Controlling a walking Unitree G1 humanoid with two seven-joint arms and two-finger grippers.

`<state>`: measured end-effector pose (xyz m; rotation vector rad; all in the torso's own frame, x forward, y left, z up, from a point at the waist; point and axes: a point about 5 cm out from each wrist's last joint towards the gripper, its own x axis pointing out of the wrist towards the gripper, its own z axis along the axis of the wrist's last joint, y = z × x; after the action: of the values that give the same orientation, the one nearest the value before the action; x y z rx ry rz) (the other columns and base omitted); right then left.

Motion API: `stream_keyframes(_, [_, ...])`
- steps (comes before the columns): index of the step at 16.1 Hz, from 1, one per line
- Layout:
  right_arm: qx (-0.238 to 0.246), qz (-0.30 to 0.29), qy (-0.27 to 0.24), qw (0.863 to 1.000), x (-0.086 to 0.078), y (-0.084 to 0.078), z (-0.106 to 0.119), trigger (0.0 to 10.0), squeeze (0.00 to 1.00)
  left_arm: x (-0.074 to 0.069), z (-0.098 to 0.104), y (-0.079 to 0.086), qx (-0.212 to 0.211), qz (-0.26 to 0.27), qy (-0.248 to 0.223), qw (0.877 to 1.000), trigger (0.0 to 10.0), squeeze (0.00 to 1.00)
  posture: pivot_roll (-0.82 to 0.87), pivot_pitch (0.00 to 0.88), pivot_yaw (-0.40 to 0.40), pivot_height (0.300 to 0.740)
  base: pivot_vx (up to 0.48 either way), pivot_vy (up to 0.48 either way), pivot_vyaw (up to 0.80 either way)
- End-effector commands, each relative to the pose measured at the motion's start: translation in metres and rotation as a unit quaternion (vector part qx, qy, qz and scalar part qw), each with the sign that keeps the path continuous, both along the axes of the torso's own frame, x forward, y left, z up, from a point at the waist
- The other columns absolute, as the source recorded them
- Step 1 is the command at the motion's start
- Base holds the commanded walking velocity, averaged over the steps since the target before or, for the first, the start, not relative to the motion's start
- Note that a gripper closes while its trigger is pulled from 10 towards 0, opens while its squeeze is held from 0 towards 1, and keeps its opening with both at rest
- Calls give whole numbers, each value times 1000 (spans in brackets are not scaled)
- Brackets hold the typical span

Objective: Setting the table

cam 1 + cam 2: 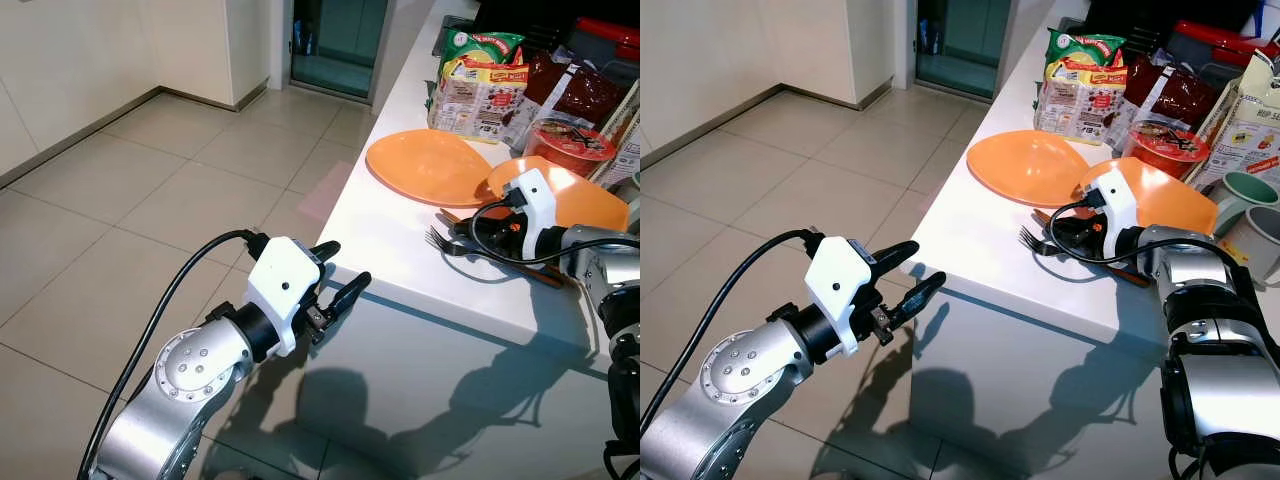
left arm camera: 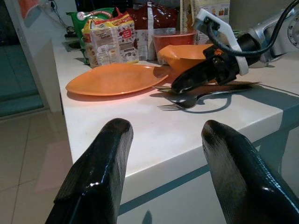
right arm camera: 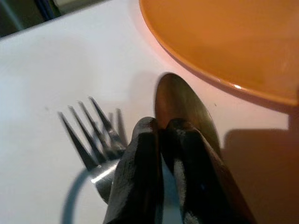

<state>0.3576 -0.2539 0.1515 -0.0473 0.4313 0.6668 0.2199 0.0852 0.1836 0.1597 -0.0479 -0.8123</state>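
Here, right gripper [image 3: 161,135] closed — fork [image 3: 93,135] beside

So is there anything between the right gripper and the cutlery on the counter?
Nothing visible. The right gripper is already down at the spoon, its fingers nearly together over it; the fork lies beside, and the orange plate is beyond.

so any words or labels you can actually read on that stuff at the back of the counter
None can be read.
Yellow and green snack pack: print too blurred.
Dark red bag: no legible text.
Red-lidded cup: lid print too small.
White carton: print too small.
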Motion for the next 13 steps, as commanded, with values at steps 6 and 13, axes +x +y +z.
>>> stream_keyframes(6, [38, 16, -49, 998, 2, -3, 31, 0, 0, -1, 6, -2, -2, -4, -17, 1000, 10000, 0, 59, 0, -92, 740, 0, 0, 0])
stream_keyframes(13, [102, 0, -67, 993, 1, -7, 48, 0, 0, 0, 6, -3, -5, -3, -19, 1000, 10000, 0, 57, 0, -95, 740, 0, 0, 0])
